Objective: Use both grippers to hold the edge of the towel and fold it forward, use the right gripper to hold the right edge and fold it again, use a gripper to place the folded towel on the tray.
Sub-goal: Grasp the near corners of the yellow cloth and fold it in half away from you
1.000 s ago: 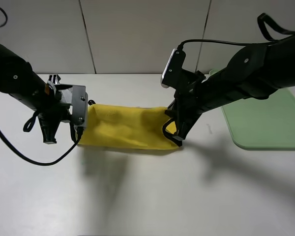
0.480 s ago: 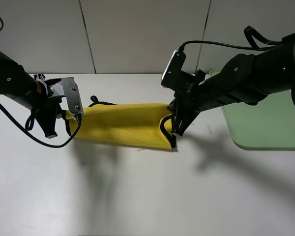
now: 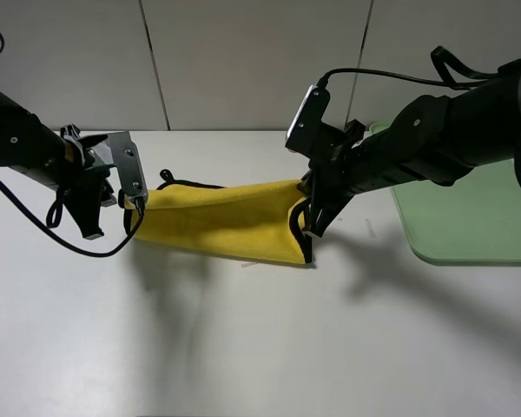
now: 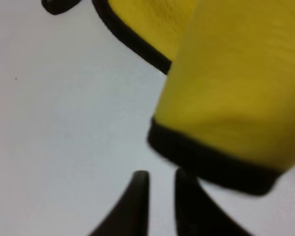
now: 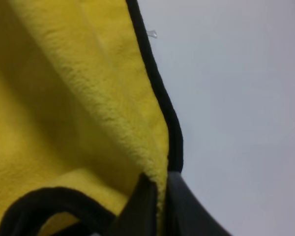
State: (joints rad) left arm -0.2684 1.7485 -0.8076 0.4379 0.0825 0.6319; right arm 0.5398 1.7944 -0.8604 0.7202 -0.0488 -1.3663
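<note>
Towel draped along table; right fingers clamp its black edge at one end; left fingers stand narrowly parted and empty, cloth just beside their tips.

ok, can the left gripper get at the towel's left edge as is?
Probably yes: the left gripper sits right at the towel's black-trimmed left edge, jaws slightly apart, nothing between them.

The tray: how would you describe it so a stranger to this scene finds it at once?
Start at the white table, then go to its right side, partly behind the right arm. The tray lies flat there: pale green, with a rounded corner and low rim, the only green thing, apart from the yellow towel.
</note>
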